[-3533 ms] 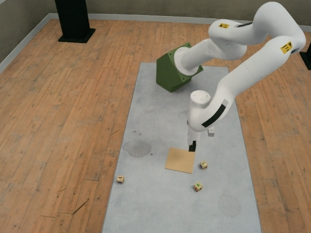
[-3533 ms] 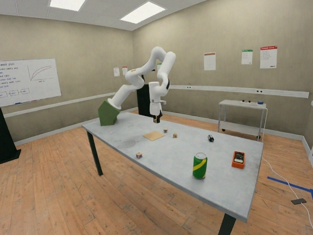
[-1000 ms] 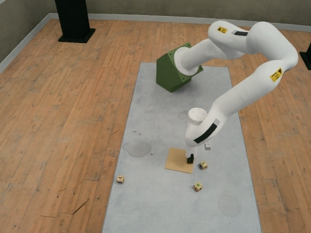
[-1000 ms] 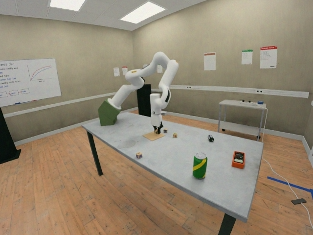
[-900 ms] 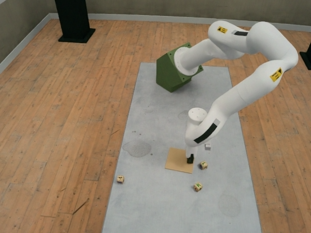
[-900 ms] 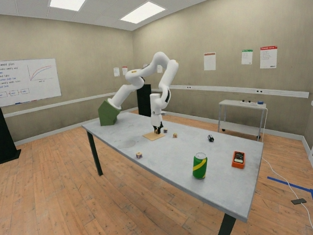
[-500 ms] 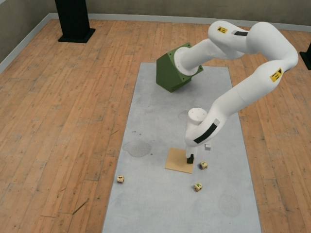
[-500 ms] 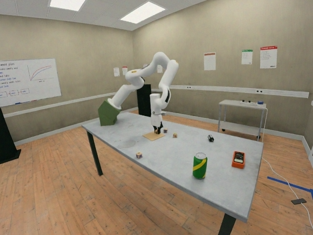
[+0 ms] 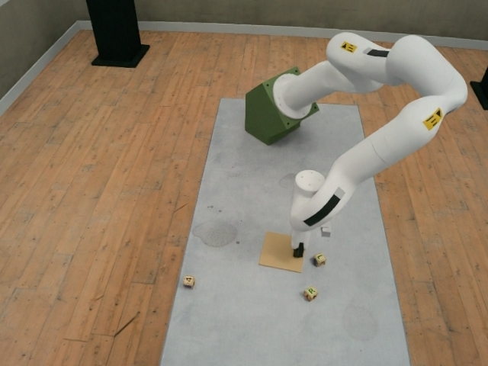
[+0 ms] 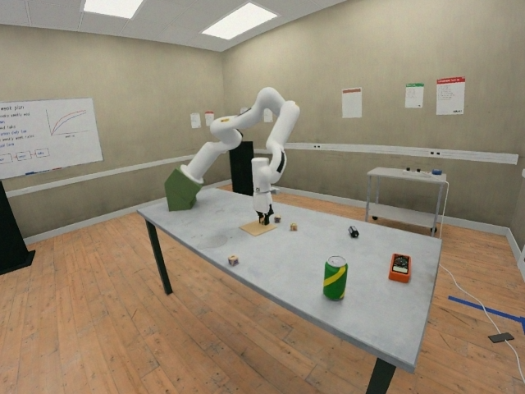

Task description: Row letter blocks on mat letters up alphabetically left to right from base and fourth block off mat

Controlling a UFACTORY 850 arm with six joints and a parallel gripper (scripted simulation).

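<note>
A tan mat (image 9: 281, 256) lies on the grey table. My gripper (image 9: 298, 252) stands upright at the mat's right edge, down at its surface, and is shut on a block that the dark fingers mostly hide. It also shows in the exterior view (image 10: 263, 219) over the mat (image 10: 257, 227). A block with L on top (image 9: 319, 259) sits on the table just right of the mat. A block with R on top (image 9: 310, 293) lies nearer the front. A third loose block (image 9: 189, 280) sits far left by the table's edge; its top mark is unclear.
The green base block (image 9: 275, 108) stands at the table's back. In the exterior view a green can (image 10: 335, 277), an orange meter (image 10: 399, 268) and a small black object (image 10: 353, 231) lie toward the far end of the table.
</note>
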